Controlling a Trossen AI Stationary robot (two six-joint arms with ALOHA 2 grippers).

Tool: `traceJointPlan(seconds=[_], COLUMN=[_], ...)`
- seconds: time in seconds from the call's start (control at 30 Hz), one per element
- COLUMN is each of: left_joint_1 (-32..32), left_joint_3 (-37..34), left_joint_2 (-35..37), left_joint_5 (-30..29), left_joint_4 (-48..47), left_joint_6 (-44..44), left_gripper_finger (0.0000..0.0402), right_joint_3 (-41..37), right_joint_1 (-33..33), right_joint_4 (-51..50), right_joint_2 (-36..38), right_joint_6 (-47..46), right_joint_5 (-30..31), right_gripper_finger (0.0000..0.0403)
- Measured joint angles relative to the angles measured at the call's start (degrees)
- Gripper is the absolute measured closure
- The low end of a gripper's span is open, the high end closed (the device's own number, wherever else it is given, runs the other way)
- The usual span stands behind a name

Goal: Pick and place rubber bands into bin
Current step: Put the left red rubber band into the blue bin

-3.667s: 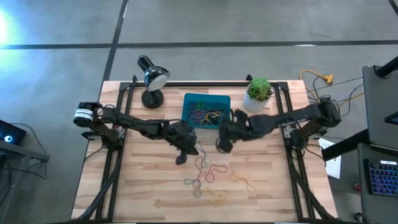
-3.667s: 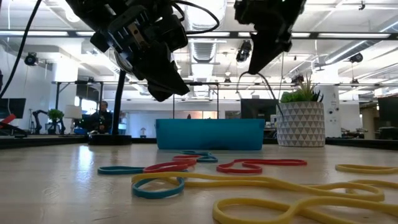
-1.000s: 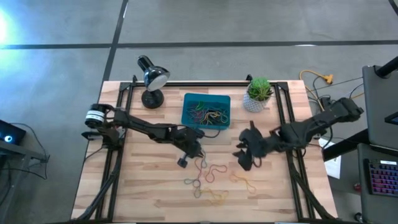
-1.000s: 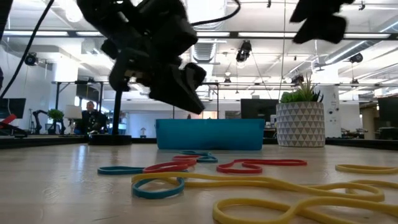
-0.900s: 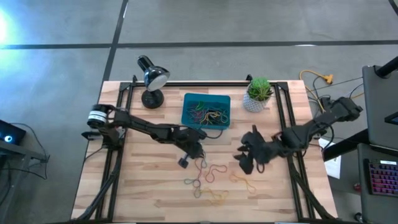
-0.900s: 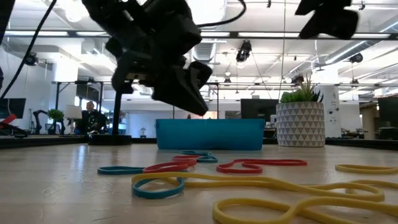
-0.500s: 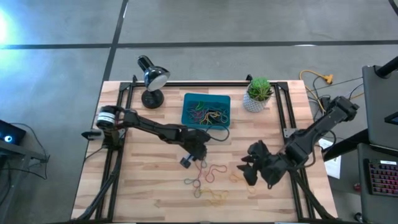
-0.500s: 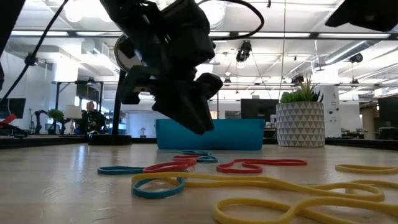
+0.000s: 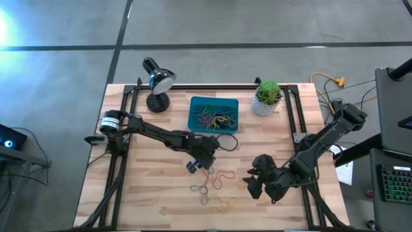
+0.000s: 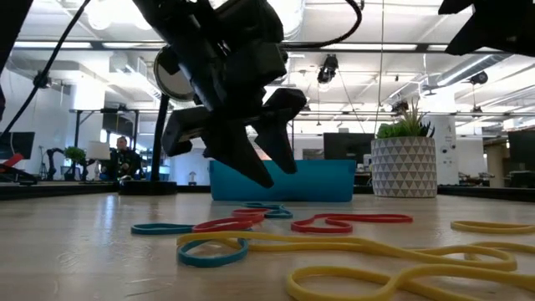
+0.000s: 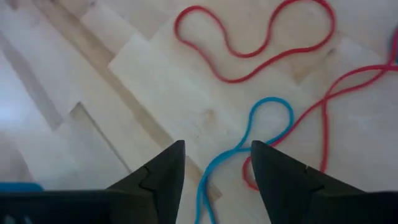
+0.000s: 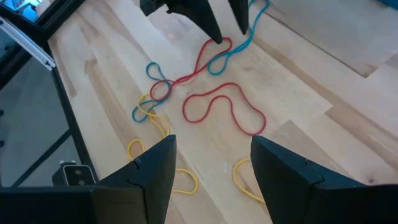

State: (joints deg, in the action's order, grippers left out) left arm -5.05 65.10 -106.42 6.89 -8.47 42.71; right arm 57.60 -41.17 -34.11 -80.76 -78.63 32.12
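Note:
Loose rubber bands lie on the wooden table: a red one (image 11: pixel 249 43), two blue ones (image 11: pixel 261 124), another red one (image 12: pixel 221 106) and yellow ones (image 12: pixel 155 152). More bands (image 9: pixel 215 118) lie in the teal bin (image 9: pixel 193 103) at the far middle, which stands on the table (image 10: pixel 282 181). My left gripper (image 10: pixel 269 171) hangs open just above the blue and red bands (image 9: pixel 209 171), tilted down; its fingers (image 11: pixel 168 168) stand either side of one blue band without touching it. My right gripper (image 12: pixel 212 143) is open over the near right (image 9: pixel 253 187), above the yellow bands.
A black desk lamp (image 9: pixel 157 82) stands at the far left and a white plant pot (image 9: pixel 266 98) at the far right of the bin. Black frame rails (image 9: pixel 122 161) run along both table sides. Bare wood lies left of the bands.
My left gripper has opened and rolled, sinking slightly toward the blue and red bands. My right gripper, now open, has swung toward the table's near edge and come lower, above the yellow bands. No band has moved.

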Motion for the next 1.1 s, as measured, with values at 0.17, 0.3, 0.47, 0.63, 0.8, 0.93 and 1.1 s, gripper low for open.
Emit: traceJointPlan(seconds=[0.17, 0.3, 0.47, 0.63, 0.8, 0.93, 1.1], left_joint_1=[0.28, 0.28, 1.07, 2.48, 3.23, 3.21, 3.23], left_joint_3=[0.98, 3.36, 5.06, 5.68, 6.00, 6.92, 7.70], left_joint_2=[-2.81, -5.65, -7.31, -7.75, -7.07, -5.31, -4.17], left_joint_5=[-0.28, -0.01, 1.56, 3.87, 4.92, 4.62, 4.78], left_joint_4=[-0.26, -1.85, -2.90, -4.64, -6.63, -8.39, -11.57], left_joint_6=[-0.22, -1.10, -4.86, -7.95, -10.39, -10.70, -10.80], left_gripper_finger=[0.0233, 0.0233, 0.0233, 0.0233, 0.0233, 0.0233, 0.0233], right_joint_3=[0.00, 0.00, 0.02, 0.02, 0.02, 0.02, 0.02], right_joint_1=[-0.24, -0.24, -0.24, -0.24, -0.24, -0.24, -0.22], right_joint_4=[0.52, 0.70, 1.44, 1.74, 1.72, 1.64, 1.47], right_joint_2=[-0.74, -0.76, -0.76, -0.76, -0.76, -0.76, -0.76], right_joint_6=[-0.56, -0.77, -0.90, -0.88, -0.74, -0.61, -0.29], right_joint_5=[0.89, 1.07, 1.07, 1.07, 1.07, 1.07, 1.07], right_gripper_finger=[0.0209, 0.0209, 0.0209, 0.0209, 0.0209, 0.0209, 0.0209])
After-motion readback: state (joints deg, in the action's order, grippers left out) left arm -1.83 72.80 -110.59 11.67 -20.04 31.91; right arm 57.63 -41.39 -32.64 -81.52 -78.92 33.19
